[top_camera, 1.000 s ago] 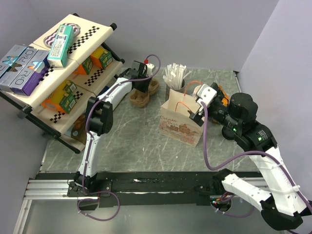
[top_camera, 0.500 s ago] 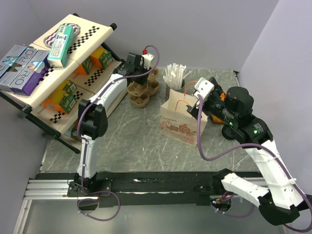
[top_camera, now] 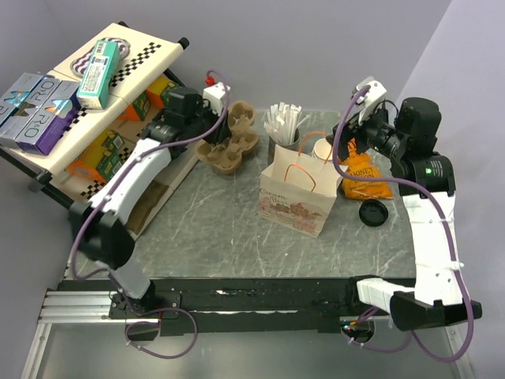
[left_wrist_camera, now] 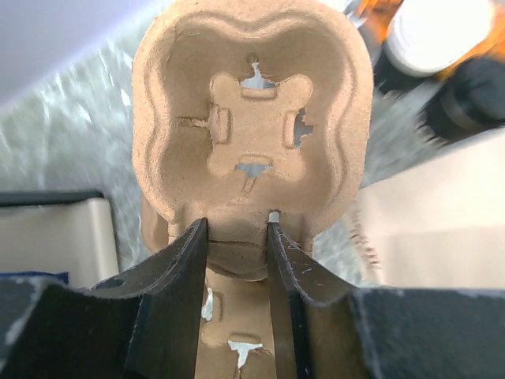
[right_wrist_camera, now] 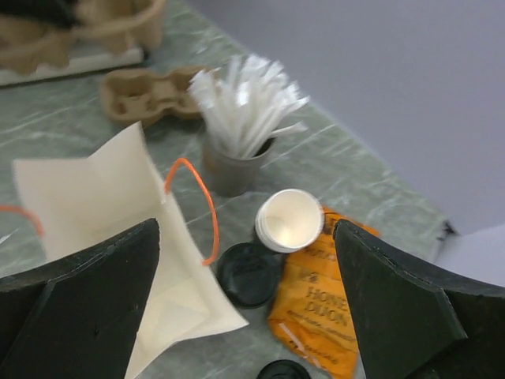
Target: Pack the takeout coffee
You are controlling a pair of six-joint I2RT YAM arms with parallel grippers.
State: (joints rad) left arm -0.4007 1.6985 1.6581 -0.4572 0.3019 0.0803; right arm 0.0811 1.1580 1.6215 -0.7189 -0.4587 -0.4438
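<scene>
Clamping carrier [left_wrist_camera: 252, 134] rim in left fingers [left_wrist_camera: 177, 276]; holding right fingers [right_wrist_camera: 79, 300] spread above upright coffee [right_wrist_camera: 249, 274] hemmed by bag [right_wrist_camera: 102, 205], white cup [right_wrist_camera: 289, 219].

The orange packet [right_wrist_camera: 316, 296] is showing "HONEY" in dark capitals, with "DIJON" under it in the right wrist view. The paper bag [top_camera: 296, 201] is carrying a brown cursive line on its front that seems to begin "Cream"; the rest is too small to read. The purple and blue boxes [top_camera: 35, 114] on the shelf are displaying large letters "RO". The teal box [top_camera: 99, 73] print is staying illegible.
</scene>
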